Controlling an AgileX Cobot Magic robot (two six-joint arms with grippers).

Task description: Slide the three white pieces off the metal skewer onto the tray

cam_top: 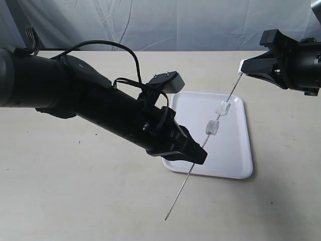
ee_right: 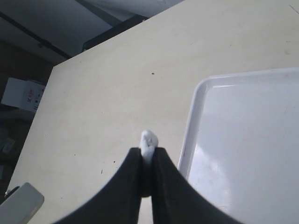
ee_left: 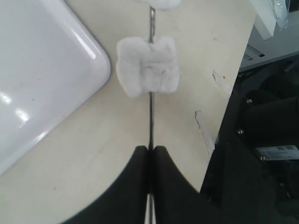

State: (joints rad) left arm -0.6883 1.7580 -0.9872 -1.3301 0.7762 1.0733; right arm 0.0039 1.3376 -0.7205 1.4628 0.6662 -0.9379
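Where the skewer [cam_top: 179, 193] runs: slanted in the air, from the left gripper [cam_top: 199, 151] up to the right gripper [cam_top: 244, 66]. Its low end juts out past the left gripper, over the table [cam_top: 75, 196].
Left gripper: jaws pressed together on the skewer's lower part. The left wrist view shows the rod pinched in the thin slit between the two black fingers.
Right gripper: jaws closed down on the top piece [ee_right: 148, 139], which shows white between the fingertips.
Top piece: at the skewer's upper end, clamped. In the right wrist view it sits over bare table, just beside the tray's rim.
Middle piece [cam_top: 223, 107]: threaded on the rod, well below the top piece, with bare rod on both sides.
Low piece [cam_top: 212, 127]: threaded near the middle piece and apart from it. In the left wrist view a stretch of bare rod separates it from the left fingers.
Tray [cam_top: 233, 155]: flat on the table to the right of the left gripper. In the exterior view the middle and low pieces appear in front of its white floor. Whether they hang straight above it, I cannot tell.
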